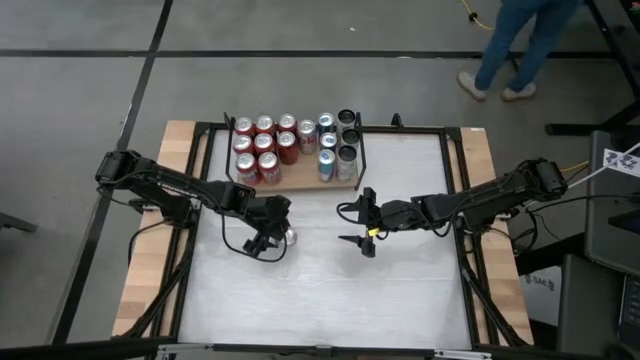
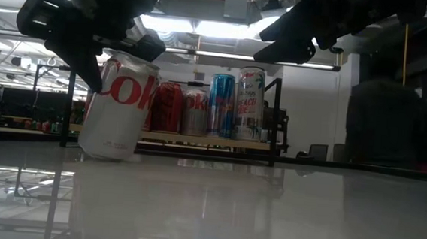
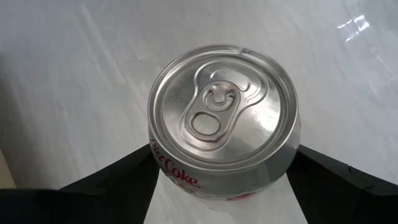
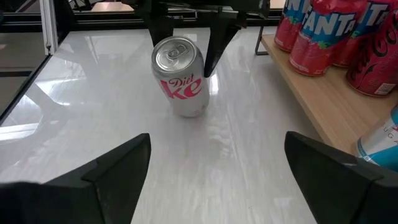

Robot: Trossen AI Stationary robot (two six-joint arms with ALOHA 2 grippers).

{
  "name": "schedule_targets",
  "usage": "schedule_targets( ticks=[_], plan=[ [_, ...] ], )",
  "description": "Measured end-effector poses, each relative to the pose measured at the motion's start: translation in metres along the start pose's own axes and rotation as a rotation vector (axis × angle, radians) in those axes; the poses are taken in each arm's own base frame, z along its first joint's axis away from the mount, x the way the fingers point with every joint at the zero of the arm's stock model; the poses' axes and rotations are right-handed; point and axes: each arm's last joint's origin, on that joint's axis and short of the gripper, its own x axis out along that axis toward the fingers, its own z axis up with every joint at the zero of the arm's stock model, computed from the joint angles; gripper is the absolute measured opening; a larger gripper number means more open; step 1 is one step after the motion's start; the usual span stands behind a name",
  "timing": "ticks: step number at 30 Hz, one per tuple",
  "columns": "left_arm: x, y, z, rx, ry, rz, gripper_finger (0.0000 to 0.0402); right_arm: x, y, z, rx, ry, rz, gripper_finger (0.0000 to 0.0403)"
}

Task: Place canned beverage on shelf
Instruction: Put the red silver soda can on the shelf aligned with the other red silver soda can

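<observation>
High view: Diet Coke can (image 1: 288, 237) on the white tabletop (image 1: 400, 290), in front of the shelf (image 1: 300, 182), well apart from it, not yet shelved. Left gripper (image 1: 270, 240) around the can, fingers (image 3: 112, 180) spread wide on either side; contact with the can wall discernible, so grip judged secured. Can slightly tilted in the low view (image 2: 118, 107), leaning rather than standing square, likely from the tilt of the gripper holding it. Left wrist view: can lid (image 3: 222, 104) centred between the dark fingers, pull tab up, suited to a side grasp. Shelf at the far side of the table, stocked with red cans (image 1: 262, 147) on its left and taller slim cans (image 1: 328, 150) toward its right; free board at its near edge, judged the likely slot. Right gripper (image 1: 366, 238) hovering mid-table, right of the can, jaws wide, empty, facing the can as seen from its own wrist (image 4: 180, 76); judged waiting. Person (image 1: 520, 45) walking on the floor beyond the table, uninvolved.
</observation>
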Motion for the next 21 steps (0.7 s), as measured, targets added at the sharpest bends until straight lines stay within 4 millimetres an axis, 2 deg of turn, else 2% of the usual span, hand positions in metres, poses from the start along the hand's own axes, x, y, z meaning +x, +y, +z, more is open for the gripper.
schedule_targets(
  ticks=[12,21],
  plan=[
    [-0.0001,0.0003,-0.0001,-0.001,0.003,0.006,0.0319,0.0,0.0002,0.002,0.005,-0.021,0.002,0.0358],
    [-0.0004,0.004,-0.0018,-0.021,0.055,0.133,0.0319,-0.0003,0.0007,0.0078,0.017,-0.08,0.004,0.0358]
  ],
)
